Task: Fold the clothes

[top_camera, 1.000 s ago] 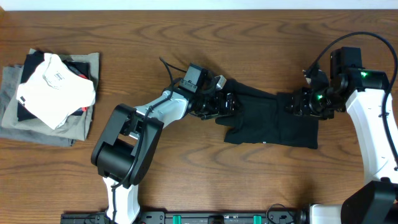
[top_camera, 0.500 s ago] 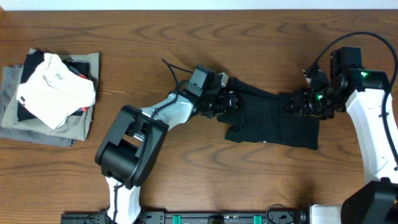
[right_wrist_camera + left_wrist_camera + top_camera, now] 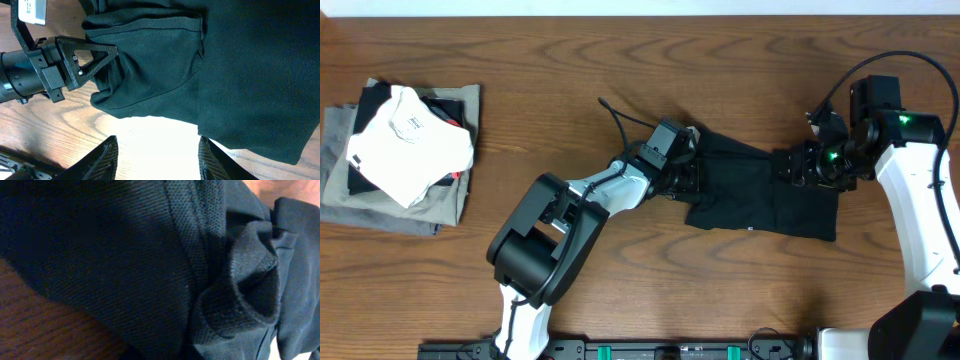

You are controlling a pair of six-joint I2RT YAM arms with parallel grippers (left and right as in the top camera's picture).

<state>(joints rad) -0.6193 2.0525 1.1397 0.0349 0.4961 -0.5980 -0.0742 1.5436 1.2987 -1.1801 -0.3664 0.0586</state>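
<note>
A plain black soft T-shirt [image 3: 760, 195] lies rumpled right of centre on the wooden counter [image 3: 620, 60]. Left tool [image 3: 692, 172] closed, seemingly pinching it; right tool [image 3: 157, 140] part-open

The overhead view is bright, even and sharp: the bench [image 3: 620, 60] grain is crisp and shadows are soft and short. The left wrist view is dim and very close, with the shirt [image 3: 125, 255] weave sharp mid-frame and the lower left corner blurred. In the right wrist view, white glare blows out the bench.
</note>
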